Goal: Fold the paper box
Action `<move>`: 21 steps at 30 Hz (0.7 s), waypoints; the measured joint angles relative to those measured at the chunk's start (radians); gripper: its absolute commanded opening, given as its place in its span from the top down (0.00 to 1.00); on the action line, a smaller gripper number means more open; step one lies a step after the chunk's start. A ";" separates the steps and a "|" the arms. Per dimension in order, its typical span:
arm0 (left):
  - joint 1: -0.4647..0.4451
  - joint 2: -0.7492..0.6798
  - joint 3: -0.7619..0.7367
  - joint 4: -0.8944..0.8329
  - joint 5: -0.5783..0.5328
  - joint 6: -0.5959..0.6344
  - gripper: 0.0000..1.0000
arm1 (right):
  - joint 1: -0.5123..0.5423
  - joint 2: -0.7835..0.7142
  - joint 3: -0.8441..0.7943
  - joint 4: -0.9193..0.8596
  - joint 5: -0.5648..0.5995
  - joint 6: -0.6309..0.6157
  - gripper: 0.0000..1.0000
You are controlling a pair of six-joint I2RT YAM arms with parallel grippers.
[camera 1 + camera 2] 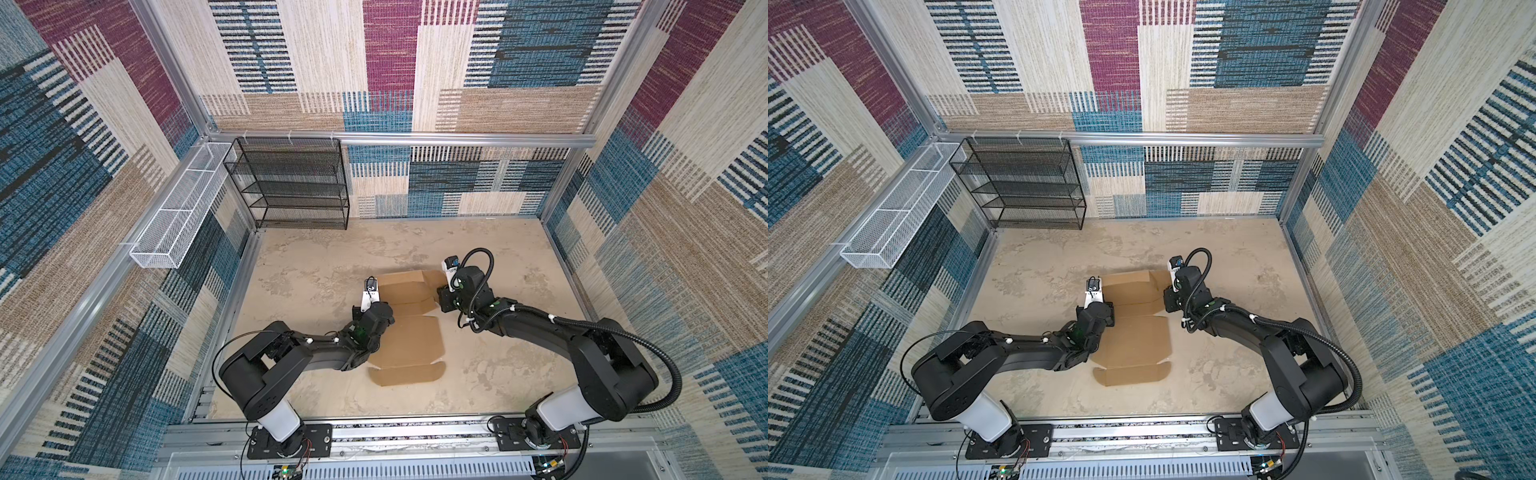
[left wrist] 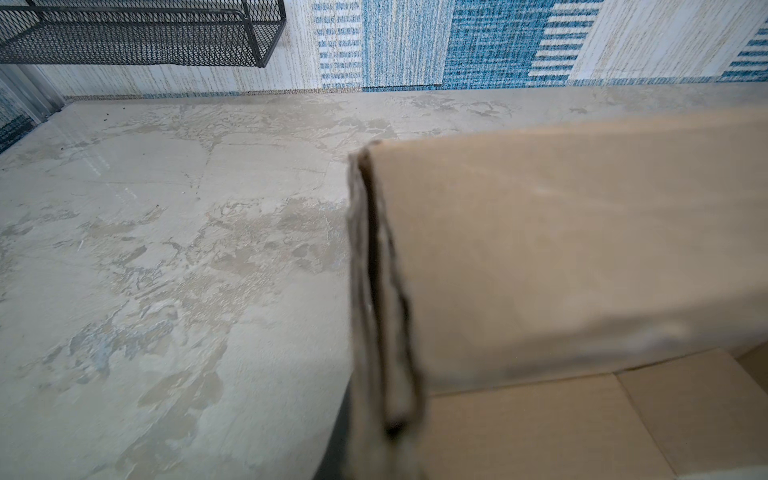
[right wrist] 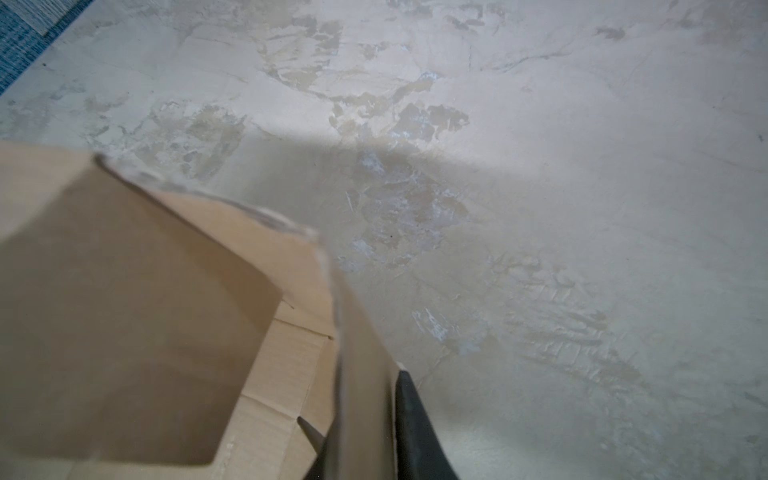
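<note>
While the left gripper [image 2: 374, 465], fingers pressed together, pinches the doubled left wall of the plain brown corrugated-cardboard paper box [image 1: 409, 345], the right gripper [image 3: 361, 453] clamps its black fingers [image 3: 415, 432] on the raised right flap. The half-folded box lies at the middle of the marbled beige table [image 1: 316, 266], its lid panel flat.

Mottled beige worktop [image 1: 332, 257] carrying a paper box [image 1: 409, 345].
Your box lies near the middle, its far panels raised; a black mesh rack [image 1: 291, 183] stands in the far left corner.
</note>
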 measured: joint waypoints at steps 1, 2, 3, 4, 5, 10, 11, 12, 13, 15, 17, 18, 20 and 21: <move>0.000 0.001 0.002 -0.002 0.000 -0.001 1.00 | 0.000 -0.008 0.000 0.000 -0.007 -0.002 0.88; 0.000 0.002 0.004 -0.004 -0.001 -0.005 1.00 | 0.000 -0.015 0.000 0.000 -0.013 -0.002 0.88; 0.000 0.005 0.006 -0.006 -0.002 -0.005 1.00 | 0.000 -0.020 0.000 -0.002 -0.016 -0.002 0.89; 0.000 0.006 0.009 -0.007 -0.004 -0.007 1.00 | 0.001 -0.027 -0.001 -0.005 -0.021 -0.002 0.89; 0.000 0.008 0.011 -0.010 -0.005 -0.007 1.00 | 0.003 -0.032 -0.001 -0.008 -0.024 -0.002 0.89; 0.001 0.008 0.015 -0.018 -0.005 -0.008 1.00 | 0.026 -0.050 -0.001 -0.016 -0.045 0.002 0.91; 0.001 0.007 0.015 -0.018 -0.004 -0.008 1.00 | 0.030 -0.050 -0.001 -0.018 -0.049 0.002 0.91; 0.001 0.007 0.015 -0.018 -0.003 -0.008 1.00 | 0.035 -0.050 -0.001 -0.020 -0.051 0.002 0.92; 0.001 0.007 0.015 -0.018 -0.002 -0.008 1.00 | 0.040 -0.050 0.000 -0.024 -0.051 0.002 0.92; 0.001 0.007 0.015 -0.018 -0.001 -0.008 1.00 | 0.052 -0.050 0.004 -0.029 -0.052 0.003 0.92; 0.001 0.007 0.015 -0.018 -0.001 -0.009 1.00 | 0.065 -0.047 0.007 -0.031 -0.052 0.006 0.92; 0.001 0.006 0.015 -0.018 0.000 -0.011 1.00 | 0.071 -0.045 0.007 -0.031 -0.051 0.008 0.92; 0.000 0.006 0.015 -0.018 0.002 -0.011 1.00 | 0.087 -0.041 0.006 -0.031 -0.045 0.013 0.91; 0.000 0.006 0.015 -0.018 0.003 -0.011 1.00 | 0.097 -0.041 0.002 -0.027 -0.037 0.013 0.91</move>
